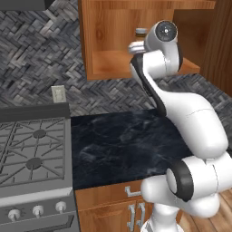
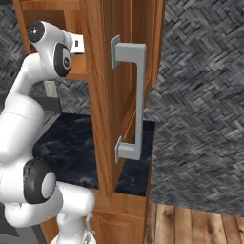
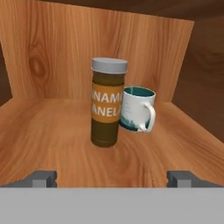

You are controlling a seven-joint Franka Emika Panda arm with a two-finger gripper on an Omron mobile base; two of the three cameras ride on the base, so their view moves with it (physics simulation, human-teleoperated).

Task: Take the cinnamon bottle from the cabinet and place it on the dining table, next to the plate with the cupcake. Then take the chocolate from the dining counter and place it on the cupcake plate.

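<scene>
From the left base view, my white arm reaches up into the open wooden wall cabinet (image 1: 136, 54) above the dark marbled counter (image 1: 122, 145); a grey lid (image 1: 141, 31) peeks past my wrist.

From the right base view, the swung-open cabinet door with its grey handle (image 2: 131, 100) hides the shelf.

In the hand view, the brown cinnamon bottle with orange label and grey cap (image 3: 108, 103) stands upright on the shelf, long axis vertical, label facing me, beside a white-and-teal mug (image 3: 138, 109). My jaws (image 3: 112, 178) are spread wide, holding nothing. Nothing is fetched yet; I judge every step remains.
</scene>
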